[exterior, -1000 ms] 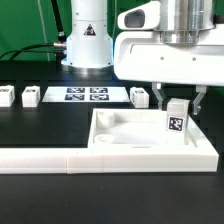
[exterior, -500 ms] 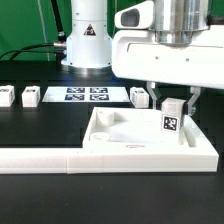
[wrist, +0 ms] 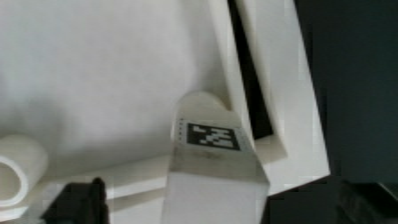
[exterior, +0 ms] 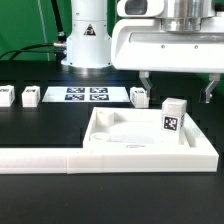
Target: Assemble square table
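The white square tabletop (exterior: 125,138) lies rim-up against the border bar. One white leg (exterior: 174,121) with a black-and-white tag stands upright in the tabletop's corner toward the exterior view's right. My gripper (exterior: 178,88) hangs open just above that leg, with its fingers spread to either side and touching nothing. In the wrist view the tagged leg (wrist: 217,150) rises from the tabletop (wrist: 98,80) between the two dark fingers (wrist: 79,202) of the gripper (wrist: 222,208). A round socket (wrist: 15,165) shows in the tabletop beside the leg.
Three more white legs (exterior: 5,97) (exterior: 30,97) (exterior: 139,96) stand in a row on the black table behind the tabletop. The marker board (exterior: 85,95) lies among them. The long white border bar (exterior: 60,158) runs along the front. The robot base (exterior: 88,45) stands at the back.
The gripper was shut on the upright leg; its fingers have spread, let the leg go and lifted a little. The leg stays standing in the tabletop corner.
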You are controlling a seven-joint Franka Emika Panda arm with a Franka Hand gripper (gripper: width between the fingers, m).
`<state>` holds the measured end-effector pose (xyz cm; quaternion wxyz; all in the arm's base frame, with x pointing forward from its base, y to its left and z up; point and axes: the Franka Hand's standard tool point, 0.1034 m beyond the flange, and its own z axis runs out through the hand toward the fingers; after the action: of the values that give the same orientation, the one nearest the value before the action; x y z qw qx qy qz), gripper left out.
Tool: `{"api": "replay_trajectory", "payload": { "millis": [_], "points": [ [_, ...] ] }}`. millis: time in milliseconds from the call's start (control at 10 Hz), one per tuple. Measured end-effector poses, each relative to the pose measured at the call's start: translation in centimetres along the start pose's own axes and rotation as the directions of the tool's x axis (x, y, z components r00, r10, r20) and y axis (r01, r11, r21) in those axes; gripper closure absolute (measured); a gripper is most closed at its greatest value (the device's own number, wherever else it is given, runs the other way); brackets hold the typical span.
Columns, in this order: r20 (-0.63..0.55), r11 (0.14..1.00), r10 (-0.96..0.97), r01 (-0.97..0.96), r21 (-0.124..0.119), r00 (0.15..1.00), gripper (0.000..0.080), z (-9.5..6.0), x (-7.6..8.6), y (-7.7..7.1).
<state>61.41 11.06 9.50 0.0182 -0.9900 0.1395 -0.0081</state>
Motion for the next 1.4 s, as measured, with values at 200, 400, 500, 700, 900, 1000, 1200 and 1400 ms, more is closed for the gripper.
{"api": "replay_trajectory", "payload": {
  "millis": [200, 400, 500, 700, 900, 1000, 1200, 1400],
  "points": [
    [0.039, 0.995, -0.099, 0.099, -0.007, 0.994, 0.0151, -0.4, -0.5, 0.1],
    [0.041, 0.992, -0.123, 0.123, -0.005, 0.992, 0.0150, -1.1, -0.7, 0.4],
    [0.042, 0.992, -0.123, 0.123, -0.005, 0.992, 0.0150, -1.0, -0.7, 0.4],
    [0.042, 0.992, -0.123, 0.123, -0.006, 0.992, 0.0150, -0.9, -0.7, 0.5],
    [0.047, 0.978, -0.207, 0.207, -0.004, 0.977, 0.0150, -0.4, -0.7, 0.8],
    [0.056, 0.957, -0.290, 0.290, 0.000, 0.956, 0.0150, -0.3, -0.9, 1.1],
    [0.084, 0.926, -0.377, 0.378, 0.006, 0.922, 0.0150, 0.0, -1.4, 1.6],
    [0.094, 0.921, -0.390, 0.391, 0.007, 0.916, 0.0150, 0.2, -1.6, 1.8]
  ]
}}
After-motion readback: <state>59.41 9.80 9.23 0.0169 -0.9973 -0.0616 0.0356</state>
